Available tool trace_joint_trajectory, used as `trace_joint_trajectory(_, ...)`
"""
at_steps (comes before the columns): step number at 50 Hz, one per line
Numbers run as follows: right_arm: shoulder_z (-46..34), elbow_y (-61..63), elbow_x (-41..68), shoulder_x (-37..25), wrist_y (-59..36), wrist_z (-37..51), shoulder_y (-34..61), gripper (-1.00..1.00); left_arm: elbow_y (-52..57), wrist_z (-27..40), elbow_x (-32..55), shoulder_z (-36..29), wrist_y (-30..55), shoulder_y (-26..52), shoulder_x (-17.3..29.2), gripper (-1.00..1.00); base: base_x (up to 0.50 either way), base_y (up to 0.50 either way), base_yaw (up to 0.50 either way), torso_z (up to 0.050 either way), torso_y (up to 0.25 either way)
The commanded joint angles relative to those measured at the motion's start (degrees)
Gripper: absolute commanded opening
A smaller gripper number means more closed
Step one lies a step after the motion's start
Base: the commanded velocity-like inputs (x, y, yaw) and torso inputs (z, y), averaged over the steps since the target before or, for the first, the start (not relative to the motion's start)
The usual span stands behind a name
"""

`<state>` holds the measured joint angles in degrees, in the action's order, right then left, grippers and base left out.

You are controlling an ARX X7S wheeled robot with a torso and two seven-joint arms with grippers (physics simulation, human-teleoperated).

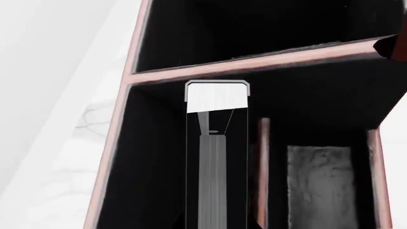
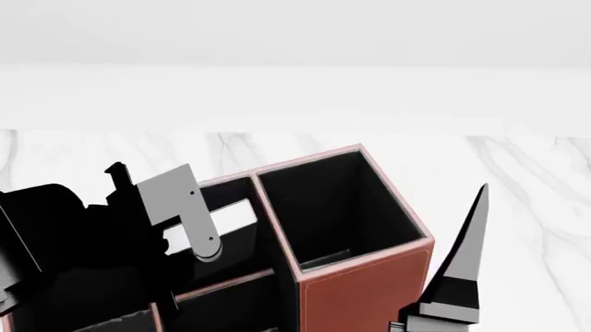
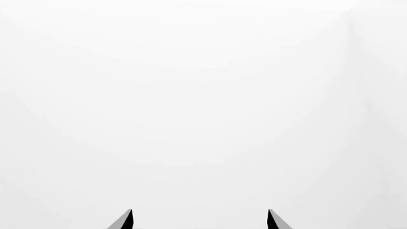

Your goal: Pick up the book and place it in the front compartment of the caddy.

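The left gripper (image 1: 216,143) pinched the book (image 1: 216,98) upright inside the caddy (image 1: 254,64), at 9 o'clock of its tall compartment, so it probably needed lowering straight down before release, while the right gripper (image 3: 200,220) hung spread.

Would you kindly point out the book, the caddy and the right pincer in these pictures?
book (image 1: 216,98): left wrist view, on its white page edge.
caddy (image 2: 365,301): head view, on its red-brown outer wall.
right pincer (image 3: 198,220): right wrist view, midway between its two dark fingertips.
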<state>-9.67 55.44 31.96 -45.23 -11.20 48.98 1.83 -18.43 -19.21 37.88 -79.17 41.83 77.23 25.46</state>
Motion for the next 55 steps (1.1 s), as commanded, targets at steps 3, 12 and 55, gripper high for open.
trace_joint_trajectory(3,-0.62,-0.35,-0.26,0.00,-0.05,0.06,0.23,1.00,-5.10,1.21,-2.75,0.91,-4.52,-1.91,-1.28,-1.00,0.00,0.00,0.00,0.000,0.000)
trace_joint_trajectory(12,-0.72,-0.46,-0.25,-0.13,-0.08,0.21,0.33,1.00,-7.91,0.47,-3.47,0.82,-6.72,-2.65,-2.56,-1.00,0.00,0.00,0.00,0.001,0.001)
trace_joint_trajectory(55,-0.54,-0.54,0.17,-0.87,0.73,0.72,0.02,1.00,-19.10,-0.55,-5.89,0.76,-12.31,-4.73,-7.08,1.00,0.00,0.00,0.00,0.000,0.001)
